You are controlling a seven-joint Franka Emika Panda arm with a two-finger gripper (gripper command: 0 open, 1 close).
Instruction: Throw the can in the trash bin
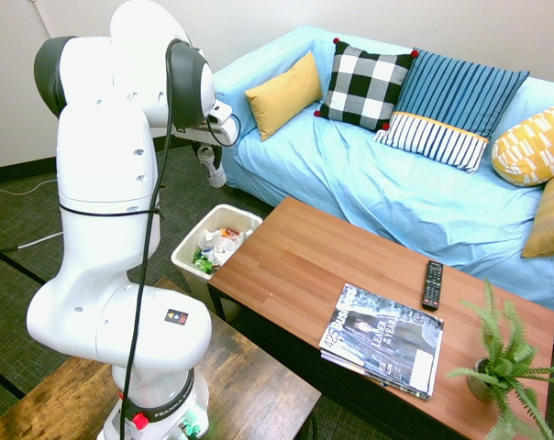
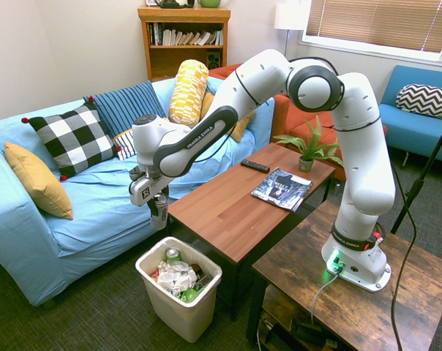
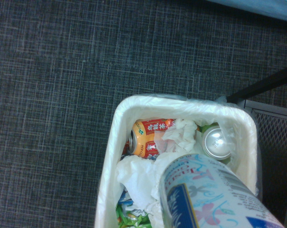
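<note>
The can (image 2: 160, 212) hangs upright in my gripper (image 2: 158, 207), which is shut on it, a little above the white trash bin (image 2: 184, 322) and toward its sofa side. The first exterior view shows the can (image 1: 213, 170) under my gripper (image 1: 210, 154), beyond the bin (image 1: 187, 266). Close up in the wrist view, the can (image 3: 210, 194) is pale with blue and pink print and covers part of the bin's rim (image 3: 111, 142). Crumpled paper, an orange can (image 3: 150, 137) and a silver can top (image 3: 216, 142) lie in the bin.
A wooden coffee table (image 2: 228, 212) stands right beside the bin, bearing a magazine (image 2: 281, 189), a remote (image 2: 255, 166) and a potted plant (image 2: 309, 150). The blue sofa (image 2: 96, 219) with several cushions runs just behind the gripper. Dark carpet surrounds the bin.
</note>
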